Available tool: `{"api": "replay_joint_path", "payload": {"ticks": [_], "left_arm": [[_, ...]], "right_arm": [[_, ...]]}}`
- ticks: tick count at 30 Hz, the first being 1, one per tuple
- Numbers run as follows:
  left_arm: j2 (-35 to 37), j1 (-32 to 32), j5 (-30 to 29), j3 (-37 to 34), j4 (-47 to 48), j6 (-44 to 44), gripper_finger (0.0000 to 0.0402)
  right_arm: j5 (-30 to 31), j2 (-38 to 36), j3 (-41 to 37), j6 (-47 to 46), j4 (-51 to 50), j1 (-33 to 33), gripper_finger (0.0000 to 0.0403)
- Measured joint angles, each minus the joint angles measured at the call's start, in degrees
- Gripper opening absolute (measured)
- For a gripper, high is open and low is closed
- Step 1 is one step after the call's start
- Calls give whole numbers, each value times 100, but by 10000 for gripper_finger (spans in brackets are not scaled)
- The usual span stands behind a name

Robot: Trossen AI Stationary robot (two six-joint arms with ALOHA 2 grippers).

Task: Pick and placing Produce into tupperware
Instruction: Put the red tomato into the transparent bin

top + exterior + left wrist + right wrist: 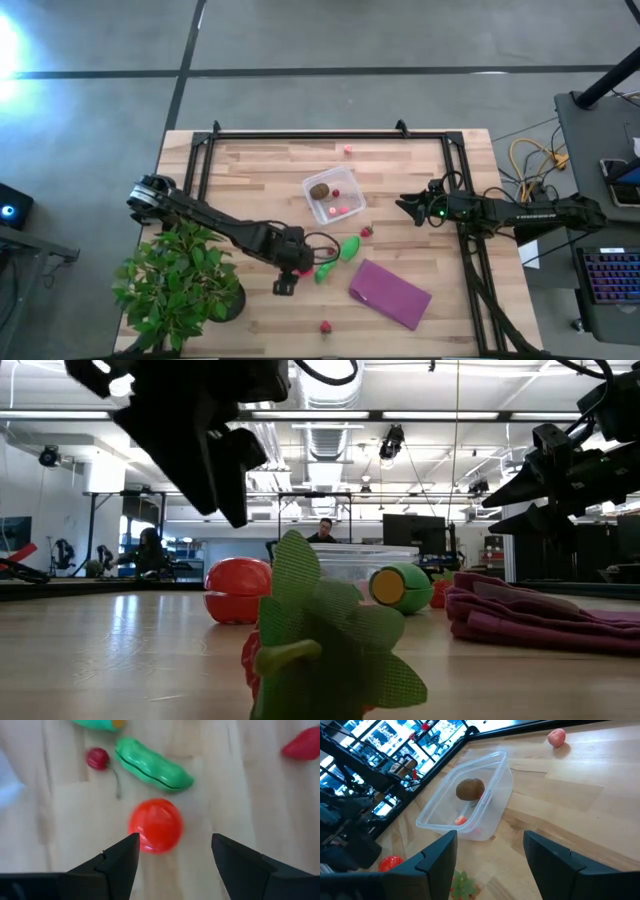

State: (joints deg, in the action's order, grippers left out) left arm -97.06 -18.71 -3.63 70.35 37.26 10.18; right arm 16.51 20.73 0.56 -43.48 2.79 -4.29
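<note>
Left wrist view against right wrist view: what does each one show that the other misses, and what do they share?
Only the left wrist view shows the green pod, the cherry and the open left gripper hovering over the red ball. Only the right wrist view shows the tupperware holding the brown ball, a pink piece beyond it, and the open right gripper. Both show the red ball, low and partly hidden in the right wrist view.

The clear tupperware stands open at the table's middle, holding a brown ball and small pink pieces. A red ball lies beside a green pod.
</note>
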Motion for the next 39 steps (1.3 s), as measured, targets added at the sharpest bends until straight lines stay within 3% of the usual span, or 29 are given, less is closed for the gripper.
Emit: {"api": "replay_joint_path", "payload": {"ticks": [11,25,31,39], "left_arm": [[-4,34,-127,-413,-702,-17,233],[-3,34,-134,-107,-1491,0,233],[-2,34,-125,-92,-2032,1088,233],[-47,-24,-101,-369,-1456,1150,233]], "right_arm": [[1,-1,0,-2,0,1,219],[1,-2,2,-1,0,1,219],[0,-2,1,-2,0,2,219],[0,-2,1,-2,0,2,219]]}}
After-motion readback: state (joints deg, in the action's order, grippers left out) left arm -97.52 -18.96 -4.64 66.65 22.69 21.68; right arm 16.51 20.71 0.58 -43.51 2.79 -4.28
